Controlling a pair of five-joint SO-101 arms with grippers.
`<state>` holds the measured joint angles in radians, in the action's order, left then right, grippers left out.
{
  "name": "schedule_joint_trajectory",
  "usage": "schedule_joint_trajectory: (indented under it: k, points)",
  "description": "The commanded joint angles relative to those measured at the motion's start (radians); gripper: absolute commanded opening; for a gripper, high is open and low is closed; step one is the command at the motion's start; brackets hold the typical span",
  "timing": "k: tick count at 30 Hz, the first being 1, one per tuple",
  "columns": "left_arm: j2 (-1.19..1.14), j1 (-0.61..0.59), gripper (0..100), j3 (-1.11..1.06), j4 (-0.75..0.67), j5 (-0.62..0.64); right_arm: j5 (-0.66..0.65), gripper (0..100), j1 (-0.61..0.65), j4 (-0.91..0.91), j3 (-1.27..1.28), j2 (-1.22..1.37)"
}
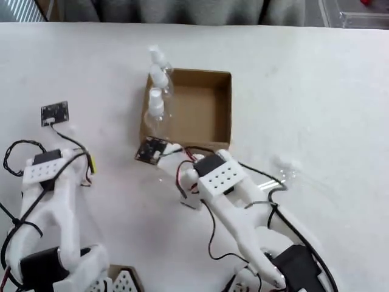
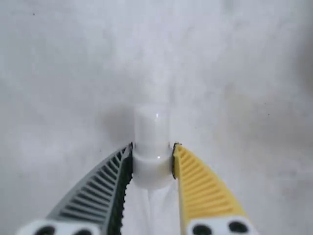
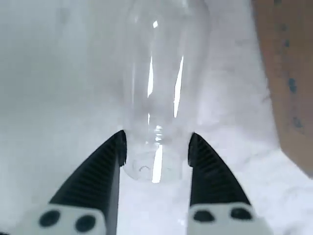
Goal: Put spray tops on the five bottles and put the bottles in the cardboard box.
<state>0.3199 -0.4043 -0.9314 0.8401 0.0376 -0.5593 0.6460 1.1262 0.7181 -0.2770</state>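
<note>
Left jaws clamp a spray top (image 2: pixel 152 147), right jaws a bottle (image 3: pixel 159 98); cardboard box (image 1: pixel 226 106) holds three bottles (image 1: pixel 157 103).

The clear bottle (image 3: pixel 157 88) is cut off at the edge.

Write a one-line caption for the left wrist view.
Left gripper shut on a white spray top, table beyond.

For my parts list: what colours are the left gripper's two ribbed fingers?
One ribbed finger grey, the other yellow; clearest in left wrist view.
</note>
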Motion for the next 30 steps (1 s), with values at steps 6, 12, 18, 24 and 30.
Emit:
schedule_joint_trajectory:
  k: [6,12,18,24,30]
  points:
    - [0.047,-0.010,2,0.008,-0.018,0.009,0.149,1.6,-0.025,0.203,0.020,-0.136]
    - [0.047,-0.010,2,0.008,-0.020,0.009,0.155,1.6,-0.176,0.134,0.150,-0.275]
    - [0.047,-0.010,2,0.008,-0.020,0.009,0.089,9.4,-0.232,0.120,0.187,-0.344]
    - [0.047,-0.010,2,0.008,-0.020,0.009,0.086,26.1,-0.222,0.120,0.178,-0.354]
    - [0.047,-0.010,2,0.008,-0.021,0.009,0.092,26.6,-0.220,0.137,0.123,-0.344]
